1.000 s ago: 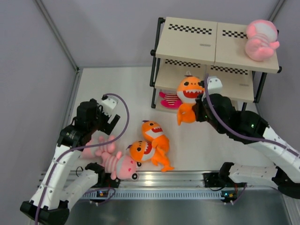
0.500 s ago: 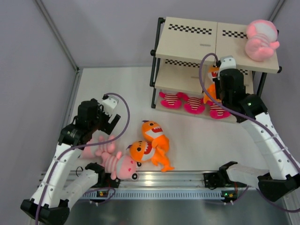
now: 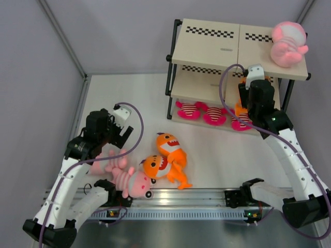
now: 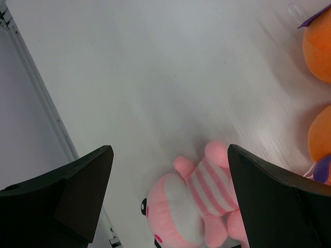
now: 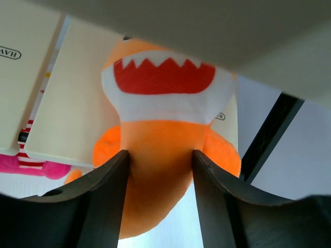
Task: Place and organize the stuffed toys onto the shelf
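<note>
The shelf (image 3: 207, 46) stands at the back right. A pale pink doll (image 3: 287, 44) lies on its top board, and three magenta creatures (image 3: 213, 114) line the bottom board. My right gripper (image 5: 160, 170) reaches under the top board, its fingers opening around an orange shark (image 5: 158, 124) that stands upright on the middle board. Two more orange sharks (image 3: 169, 144) (image 3: 158, 166) lie on the floor mid-table. A pink striped doll (image 4: 191, 201) lies beside them, and my left gripper (image 4: 169, 150) hangs open above it without touching.
A metal rail (image 3: 181, 199) runs along the near edge by the arm bases. Grey walls close in the left and back. The shelf's black post (image 5: 269, 134) stands just right of the shark.
My right arm has carried the orange shark from in front of the shelf into the middle tier. The left arm and the floor toys have not moved.
</note>
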You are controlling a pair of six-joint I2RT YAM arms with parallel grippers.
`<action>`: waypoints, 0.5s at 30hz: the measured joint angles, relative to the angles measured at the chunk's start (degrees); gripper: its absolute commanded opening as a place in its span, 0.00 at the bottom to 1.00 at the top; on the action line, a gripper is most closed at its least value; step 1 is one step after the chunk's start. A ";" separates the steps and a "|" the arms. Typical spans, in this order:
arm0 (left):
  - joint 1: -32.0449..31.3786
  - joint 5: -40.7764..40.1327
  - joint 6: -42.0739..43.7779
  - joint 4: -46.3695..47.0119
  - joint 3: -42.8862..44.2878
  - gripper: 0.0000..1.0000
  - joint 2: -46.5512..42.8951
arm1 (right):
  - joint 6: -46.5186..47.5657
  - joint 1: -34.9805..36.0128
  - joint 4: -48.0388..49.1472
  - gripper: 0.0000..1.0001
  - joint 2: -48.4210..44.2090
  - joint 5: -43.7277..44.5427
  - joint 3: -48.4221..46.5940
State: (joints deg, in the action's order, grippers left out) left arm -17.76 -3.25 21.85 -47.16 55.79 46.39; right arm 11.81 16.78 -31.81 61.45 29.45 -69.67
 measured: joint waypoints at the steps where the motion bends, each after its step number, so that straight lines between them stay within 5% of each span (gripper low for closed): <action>1: 0.00 0.02 0.00 0.00 0.00 0.99 0.02 | 0.20 -0.04 0.52 0.55 -0.02 -0.02 0.20; 15: 0.00 0.85 0.22 0.00 0.00 0.99 0.00 | -4.09 -0.09 -1.92 0.74 -1.49 -2.47 -2.05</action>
State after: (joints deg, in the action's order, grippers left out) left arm -17.76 -2.39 22.06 -47.16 55.79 46.39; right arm 7.73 16.69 -33.74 59.96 26.98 -71.72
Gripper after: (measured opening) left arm 0.984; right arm 0.729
